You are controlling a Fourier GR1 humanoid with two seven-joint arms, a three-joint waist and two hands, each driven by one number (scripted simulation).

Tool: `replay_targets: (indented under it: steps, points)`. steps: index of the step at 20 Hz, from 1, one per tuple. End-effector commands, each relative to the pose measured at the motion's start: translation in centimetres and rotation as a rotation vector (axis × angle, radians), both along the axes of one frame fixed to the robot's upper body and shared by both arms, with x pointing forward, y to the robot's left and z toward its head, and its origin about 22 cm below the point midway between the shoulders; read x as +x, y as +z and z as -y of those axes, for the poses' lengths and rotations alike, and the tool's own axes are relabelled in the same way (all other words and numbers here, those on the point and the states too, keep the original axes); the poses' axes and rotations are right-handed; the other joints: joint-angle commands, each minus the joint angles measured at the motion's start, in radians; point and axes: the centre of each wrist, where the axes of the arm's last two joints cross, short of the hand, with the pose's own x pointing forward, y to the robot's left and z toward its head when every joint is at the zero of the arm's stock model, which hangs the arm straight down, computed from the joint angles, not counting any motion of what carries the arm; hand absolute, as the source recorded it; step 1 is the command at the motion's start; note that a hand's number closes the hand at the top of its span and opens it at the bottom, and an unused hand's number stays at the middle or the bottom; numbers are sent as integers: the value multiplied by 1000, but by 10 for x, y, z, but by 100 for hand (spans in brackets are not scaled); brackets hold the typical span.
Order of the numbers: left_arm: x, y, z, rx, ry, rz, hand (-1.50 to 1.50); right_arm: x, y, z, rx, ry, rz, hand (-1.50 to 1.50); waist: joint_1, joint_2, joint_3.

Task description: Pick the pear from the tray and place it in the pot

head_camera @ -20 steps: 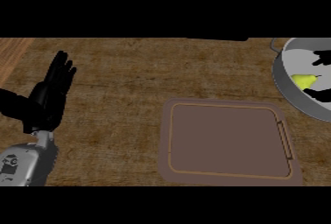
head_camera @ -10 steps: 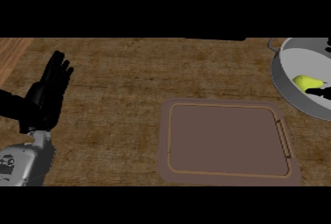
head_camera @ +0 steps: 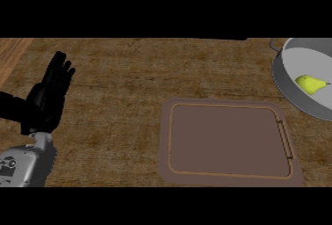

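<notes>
Desk [head_camera: 130, 79]: fills the whole view, shows a coarse brown grain, gives way to a strip of paler wood at the upper left corner.

Tray [head_camera: 227, 140]: lies flat on the desk, right of centre and toward the near edge. Dull brown, squarish with rounded corners, ringed inside by a thin lighter line. Carries a narrow slot-like mark along its right side. Shows bare brown floor from rim to rim.

Pot [head_camera: 280, 83]: sits in the upper right corner, cut off by the view's right edge. Round, grey-walled, pale grey inside, with a small lug on the far left of its rim. Stands near the tray's far right corner; impossible to tell whether touching it.

Left forearm [head_camera: 23, 165]: grey, enters from the lower left corner.

Left hand [head_camera: 47, 99]: black, rests upright near the view's left edge, well apart from tray and pot. Fingers [head_camera: 57, 70] straight, pressed close together, pointing toward the far side of the desk; thumb out to the left. Grasps nothing.

Pear [head_camera: 310, 83]: yellow-green, lies inside the pot on its pale floor, tapering toward the view's right.
</notes>
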Motion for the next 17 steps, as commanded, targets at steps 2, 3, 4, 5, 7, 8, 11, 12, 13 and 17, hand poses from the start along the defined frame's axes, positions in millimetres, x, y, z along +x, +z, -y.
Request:
replay_targets:
  steps: [2,3,4,5,7,8,11,12,13,17]
  points:
    - [-3,-2,5,-12,13,27,0,-26,20,31,60,44,37,-150,-3,0,2]
    - [-5,-1,-5,-7,9,13,0,-30,13,32,57,20,16,-150,6,2,2]
    - [-3,3,-3,-13,1,18,0,-33,6,32,59,40,-1,-150,5,5,4]
    - [-3,4,2,-8,-7,12,0,-33,22,37,54,48,20,-150,0,1,4]
    - [-1,3,-6,-11,6,19,0,-42,21,44,50,43,-2,-150,-2,6,4]
    - [-3,2,-1,-5,11,15,0,-37,30,42,40,36,6,-150,11,5,4]
    - [-7,-2,-10,-13,-4,6,0,-47,26,49,54,38,8,-150,7,3,4]
    - [-1,-4,1,-16,19,3,0,-50,33,53,43,57,15,-150,-15,5,5]
    - [-3,-2,3,-20,-13,4,0,-44,26,47,44,36,5,-150,5,8,6]
    - [-1,6,-2,-9,-2,14,0,-57,27,56,42,46,-7,-150,-6,3,7]
